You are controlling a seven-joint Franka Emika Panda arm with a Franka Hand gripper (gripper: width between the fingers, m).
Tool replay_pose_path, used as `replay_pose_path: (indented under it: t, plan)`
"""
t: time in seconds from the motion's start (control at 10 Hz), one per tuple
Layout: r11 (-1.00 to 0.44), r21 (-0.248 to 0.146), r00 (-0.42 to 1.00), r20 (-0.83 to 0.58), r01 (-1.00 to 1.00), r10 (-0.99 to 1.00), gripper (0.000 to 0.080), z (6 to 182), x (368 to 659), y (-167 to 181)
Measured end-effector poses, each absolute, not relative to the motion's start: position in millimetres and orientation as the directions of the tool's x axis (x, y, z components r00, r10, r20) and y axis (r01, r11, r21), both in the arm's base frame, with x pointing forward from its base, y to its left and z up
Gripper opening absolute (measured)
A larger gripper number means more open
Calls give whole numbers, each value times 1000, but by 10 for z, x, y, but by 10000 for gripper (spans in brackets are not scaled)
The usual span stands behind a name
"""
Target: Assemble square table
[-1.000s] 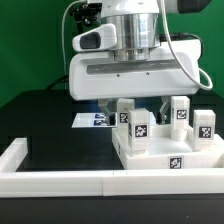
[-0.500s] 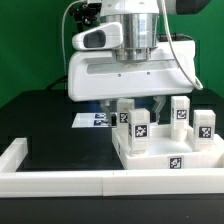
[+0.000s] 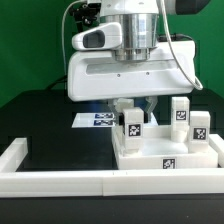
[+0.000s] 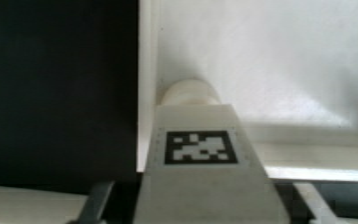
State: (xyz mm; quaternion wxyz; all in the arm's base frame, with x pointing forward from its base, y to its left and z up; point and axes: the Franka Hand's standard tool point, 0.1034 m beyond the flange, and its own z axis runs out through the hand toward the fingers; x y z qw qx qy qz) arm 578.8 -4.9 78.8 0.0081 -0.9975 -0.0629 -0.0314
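The arm comes straight down from the top of the exterior view, wrist vertical, with its big white gripper body hanging low over the work. The claw (image 3: 134, 106) pokes out just under it, pointing straight down.

Right below sits the slab (image 3: 150, 158), lying flat on the black tabletop (image 3: 55, 130) and pushed up against the white rail (image 3: 60, 181) along the front edge. There's a tag on the slab's front edge. Leg blocks stand upright on top of it: one (image 3: 134, 128) at the exterior view's left end, directly under the claw, another (image 3: 181, 111) further back, and a third (image 3: 200, 127) toward the exterior view's right.

The fingers (image 3: 124, 106) come down on either side of that left leg, about level with its top. In the wrist view the tagged leg (image 4: 202, 165) fills the middle, with dark finger edges showing just beside its lower corners. So the claw is straddling the leg, and the pads are pressing on it. The leg is upright on the slab, not lifted.

Behind the slab, toward the exterior view's left, the marker board (image 3: 95, 120) lies flat on the tabletop, partly hidden by the arm.
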Motion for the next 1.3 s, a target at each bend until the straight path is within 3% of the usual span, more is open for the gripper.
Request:
replay_pose_path:
  t: [0.3, 0.6, 0.9, 1.3]
  plan:
    - [-981, -32, 979, 65, -193, -195, 291, 762, 5765, 9]
    - [-878, -55, 878, 43, -475, -477, 291, 774, 5774, 23]
    - [-697, -64, 697, 23, -714, -717, 291, 749, 5772, 48]
    - [-465, -66, 466, -8, -883, -885, 291, 744, 5778, 44]
